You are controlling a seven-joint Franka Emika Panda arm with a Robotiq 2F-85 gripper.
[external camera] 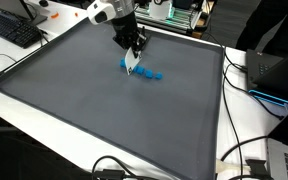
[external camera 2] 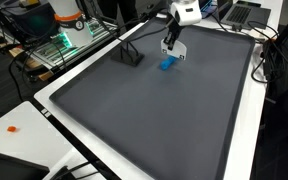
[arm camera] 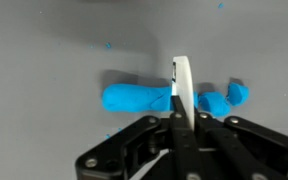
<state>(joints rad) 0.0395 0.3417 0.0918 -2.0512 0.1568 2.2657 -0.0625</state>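
My gripper (arm camera: 181, 112) is shut on a thin white flat blade (arm camera: 182, 85) that points down onto a roll of blue dough (arm camera: 136, 98). The blade is over the roll, with cut blue pieces (arm camera: 224, 98) lying to its right in the wrist view. In both exterior views the gripper (external camera: 133, 62) (external camera 2: 171, 50) hangs over the blue dough (external camera: 147, 73) (external camera 2: 168, 64) on the large dark grey mat (external camera: 104, 110) (external camera 2: 154, 110).
A black stand (external camera 2: 130, 55) sits on the mat's far edge. A keyboard (external camera: 14, 30), cables (external camera: 246, 150) and a dark device (external camera: 274, 75) lie on the white table around the mat. Small blue crumbs (arm camera: 108, 44) dot the mat.
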